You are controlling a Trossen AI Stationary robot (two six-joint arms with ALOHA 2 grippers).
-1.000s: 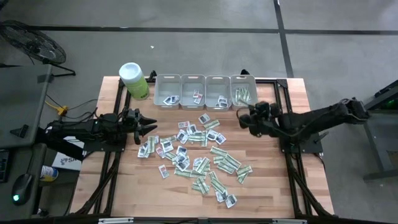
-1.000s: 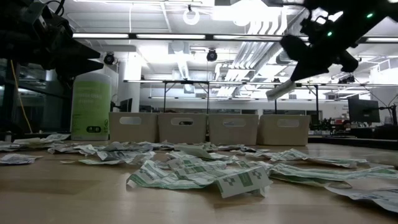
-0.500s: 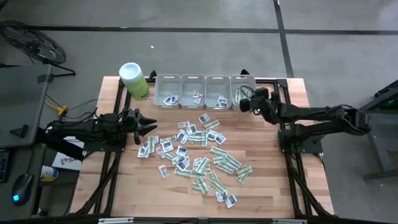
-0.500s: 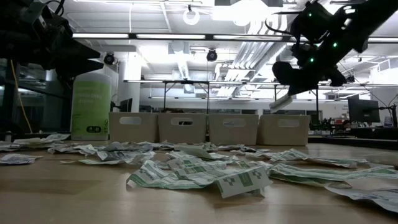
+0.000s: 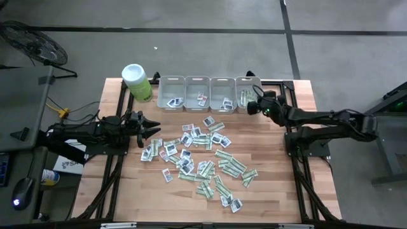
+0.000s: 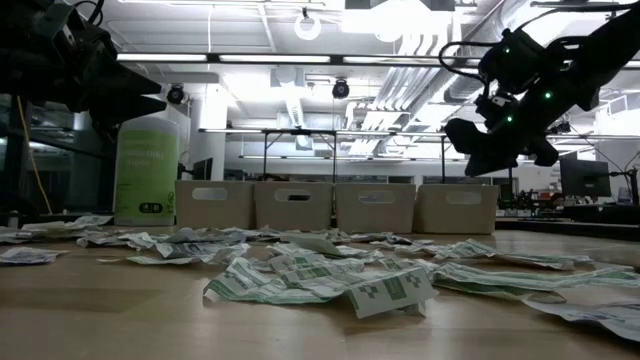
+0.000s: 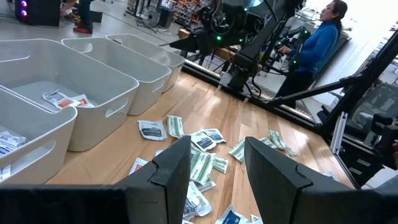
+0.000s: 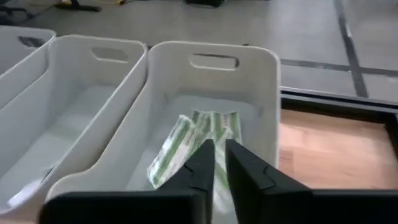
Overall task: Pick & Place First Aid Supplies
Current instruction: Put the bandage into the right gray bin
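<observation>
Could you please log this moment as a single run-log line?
right tool: over rightmost bin, releasing green-and-white strip | left tool: open, waiting at table's left | packets: scattered on table

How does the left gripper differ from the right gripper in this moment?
The left gripper is open, beside the loose packets; the right gripper has its fingers nearly together. The left one is over the table; the right one is above the rightmost bin, which holds green-and-white strips. Both are dark two-finger grippers.
</observation>
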